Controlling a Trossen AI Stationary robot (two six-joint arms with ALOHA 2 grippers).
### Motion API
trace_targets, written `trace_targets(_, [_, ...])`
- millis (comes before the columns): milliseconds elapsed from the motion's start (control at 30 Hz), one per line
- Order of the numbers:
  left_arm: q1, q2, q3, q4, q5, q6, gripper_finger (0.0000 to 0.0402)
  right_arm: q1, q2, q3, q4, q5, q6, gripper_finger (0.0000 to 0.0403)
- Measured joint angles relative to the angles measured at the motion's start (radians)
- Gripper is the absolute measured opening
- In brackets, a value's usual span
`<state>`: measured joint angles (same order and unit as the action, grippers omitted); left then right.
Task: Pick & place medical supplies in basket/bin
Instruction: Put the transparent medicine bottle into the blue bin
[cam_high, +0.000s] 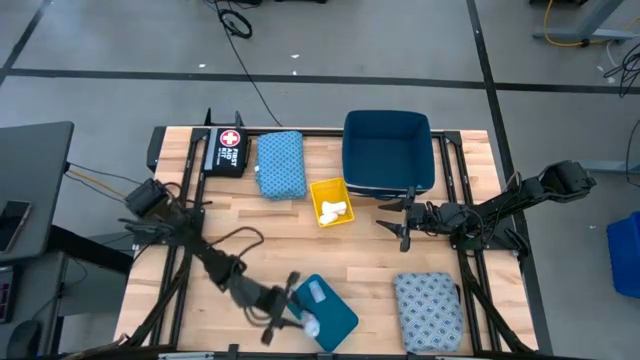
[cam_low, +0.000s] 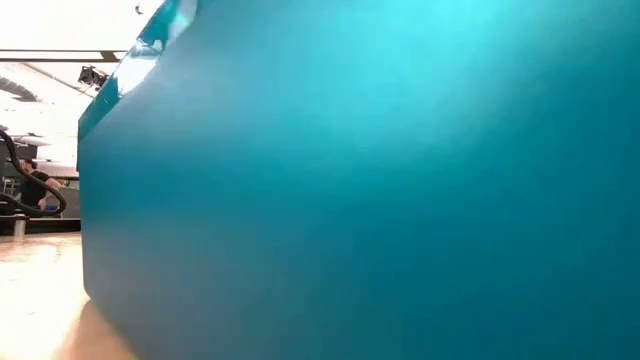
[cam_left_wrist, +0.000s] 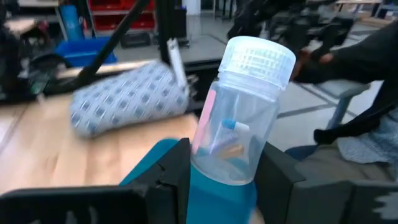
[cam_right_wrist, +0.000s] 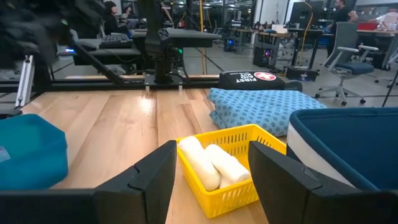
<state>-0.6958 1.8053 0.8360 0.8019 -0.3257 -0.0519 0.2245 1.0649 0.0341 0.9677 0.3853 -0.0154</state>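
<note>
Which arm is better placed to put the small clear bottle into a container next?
Probably the left. Its end effector already holds the clear bottle over the teal tray. The right end effector is open and empty, beside the yellow basket.

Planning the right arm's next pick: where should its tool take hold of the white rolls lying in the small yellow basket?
Probably from above, across the middle of one white roll. The small yellow basket walls block side approaches, and both rolls lie flat, side by side. The open right tool already faces them.
</note>
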Motion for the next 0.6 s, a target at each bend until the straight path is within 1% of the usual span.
trace_targets(133, [0.09,0.0,-0.053,-0.023,0.075,-0.077,0.0126,0.0,0.0,0.0,0.0,0.0,0.0,0.0207])
trace_targets(267, [0.163,0.0,-0.07,-0.083,0.155,-0.16,0.0126,0.0,0.0,0.0,0.0,0.0,0.0,0.0208])
trace_targets(467, [0.227,0.0,-0.067,-0.228,0.257,-0.219,0.0126,0.0,0.0,0.0,0.0,0.0,0.0,0.0208])
trace_targets(600, [0.244,0.0,-0.066,-0.245,0.305,-0.22,0.0126,0.0,0.0,0.0,0.0,0.001,0.0,0.0208])
